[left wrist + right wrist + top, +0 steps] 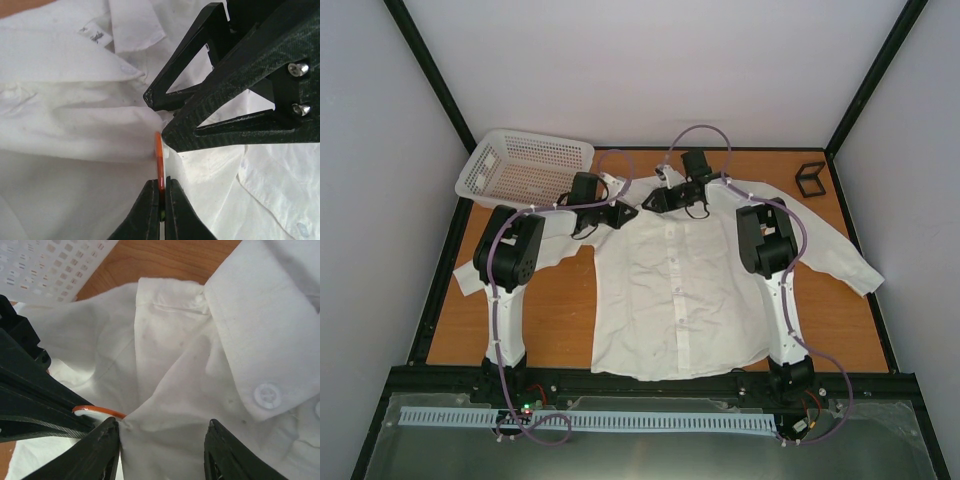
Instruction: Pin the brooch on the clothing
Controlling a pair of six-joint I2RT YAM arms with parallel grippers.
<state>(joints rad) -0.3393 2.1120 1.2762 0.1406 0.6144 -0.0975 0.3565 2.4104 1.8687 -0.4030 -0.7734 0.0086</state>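
Brooch [159,157] edge-on, clamped in my left gripper [162,184], touching dress shirt [75,130] fold at its 11 o'clock by collar [260,315]; my right gripper [162,432] part open over fabric.

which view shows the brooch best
The left wrist view: the brooch stands edge-on, its orange rim clamped in the left gripper against the shirt. The right wrist view shows only an orange arc. In the top external view it is hidden.
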